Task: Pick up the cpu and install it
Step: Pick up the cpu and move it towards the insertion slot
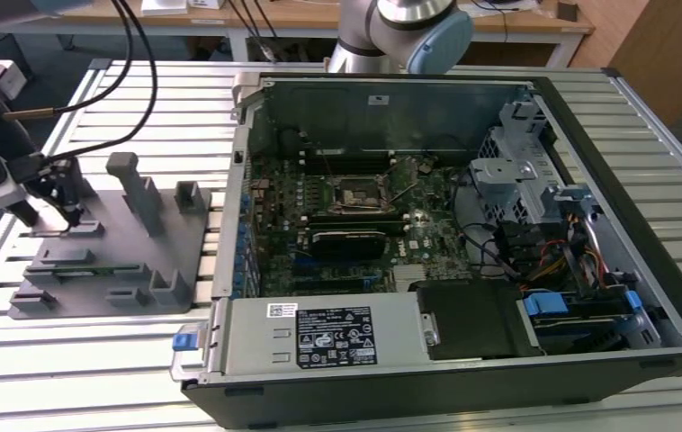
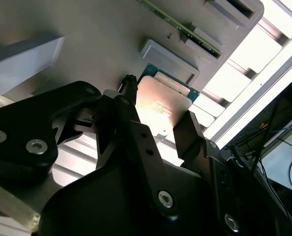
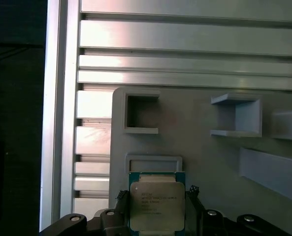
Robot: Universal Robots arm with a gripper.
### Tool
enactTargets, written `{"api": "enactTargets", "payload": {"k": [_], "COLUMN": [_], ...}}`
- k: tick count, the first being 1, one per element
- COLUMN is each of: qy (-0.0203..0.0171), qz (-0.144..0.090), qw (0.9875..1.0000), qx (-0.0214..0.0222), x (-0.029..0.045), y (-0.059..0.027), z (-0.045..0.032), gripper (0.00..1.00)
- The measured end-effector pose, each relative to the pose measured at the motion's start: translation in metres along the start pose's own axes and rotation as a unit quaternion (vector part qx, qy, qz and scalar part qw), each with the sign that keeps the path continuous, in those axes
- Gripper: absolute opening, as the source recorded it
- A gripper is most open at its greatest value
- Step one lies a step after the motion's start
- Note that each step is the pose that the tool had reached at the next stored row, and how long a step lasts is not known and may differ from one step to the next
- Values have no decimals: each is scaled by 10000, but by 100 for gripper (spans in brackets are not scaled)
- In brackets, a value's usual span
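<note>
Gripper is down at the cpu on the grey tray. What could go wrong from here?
1. The gripper is right at the cpu, which lies close to a raised ledge of the grey tray. An off-centre grip might tilt the chip or wedge it against that ledge.
2. The socket sits deep inside the open case, beyond the case wall. A low carry could strike that wall.

You have an open computer case (image 1: 390, 112) lying on the slatted metal bench (image 1: 89, 378), with its silver power supply (image 1: 317, 335) along the near wall. On the exterior view's left, just beside the case, a grey holder plate (image 1: 113, 261) carries upright posts (image 1: 137, 189).
</note>
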State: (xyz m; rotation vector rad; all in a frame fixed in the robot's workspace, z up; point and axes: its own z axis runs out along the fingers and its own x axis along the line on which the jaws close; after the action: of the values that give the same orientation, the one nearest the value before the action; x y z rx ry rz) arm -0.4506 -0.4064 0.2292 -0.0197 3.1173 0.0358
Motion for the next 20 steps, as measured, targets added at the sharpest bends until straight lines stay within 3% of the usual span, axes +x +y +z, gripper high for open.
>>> {"api": "enactTargets", "payload": {"k": [20], "qy": [0], "qz": [0], "qw": [10000], "qx": [0], "x": [-6], "y": [6], "z": [-241], "gripper": [54]}}
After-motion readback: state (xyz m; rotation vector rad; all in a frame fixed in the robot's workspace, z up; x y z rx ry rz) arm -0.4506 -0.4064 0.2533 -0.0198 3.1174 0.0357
